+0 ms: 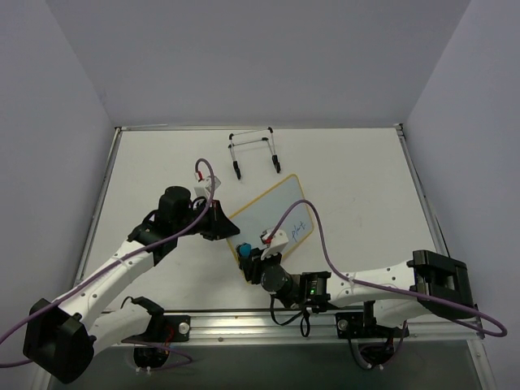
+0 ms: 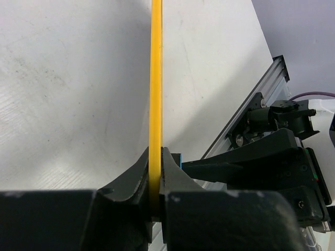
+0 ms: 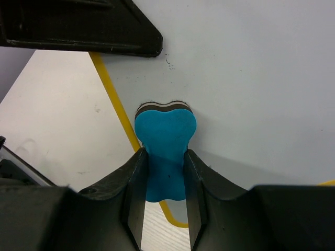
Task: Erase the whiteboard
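Note:
The whiteboard [image 1: 276,213] is held up tilted above the middle of the table, white with a yellow frame and blue handwriting near its right end. My left gripper [image 1: 221,221] is shut on its left edge; the left wrist view shows the yellow frame [image 2: 156,94] edge-on between the jaws. My right gripper [image 1: 250,257] is shut on the blue bone-shaped eraser [image 1: 244,248], with its felt end against the board's near-left corner. In the right wrist view the eraser [image 3: 165,138] rests on the white surface [image 3: 251,78] beside the yellow frame.
A black wire easel stand [image 1: 254,152] stands behind the board. The table's metal front rail [image 1: 268,325] runs under the arms. Grey walls close in left, right and behind. A purple cable [image 1: 321,236] loops over the board's right end.

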Available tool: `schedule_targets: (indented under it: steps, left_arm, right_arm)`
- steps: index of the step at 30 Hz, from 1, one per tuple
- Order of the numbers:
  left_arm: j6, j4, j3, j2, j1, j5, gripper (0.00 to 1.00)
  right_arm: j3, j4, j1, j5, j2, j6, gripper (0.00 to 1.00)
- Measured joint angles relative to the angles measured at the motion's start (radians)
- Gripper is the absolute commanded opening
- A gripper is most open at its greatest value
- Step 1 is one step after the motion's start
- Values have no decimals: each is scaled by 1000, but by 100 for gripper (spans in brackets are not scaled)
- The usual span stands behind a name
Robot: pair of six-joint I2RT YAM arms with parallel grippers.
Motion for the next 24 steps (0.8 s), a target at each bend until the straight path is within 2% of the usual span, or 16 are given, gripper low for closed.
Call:
schedule_targets:
  steps: [7,11,18,24]
  left_arm:
    - [11,17,0,0,2,-40,2]
    - [6,18,0,0,2,-43,2]
    - [-26,19,-5,2,-4,-18,2]
    - [-37,30,-6,11,-4,-13,2]
  right_arm:
    - [-58,69,-113,-91,-11,36,0]
    - [-125,45,-174,-93,-48,76,0]
    - [-222,-13,-190,-77,-130,141,0]
    - [-161,-65,-190,-78,-116,106,0]
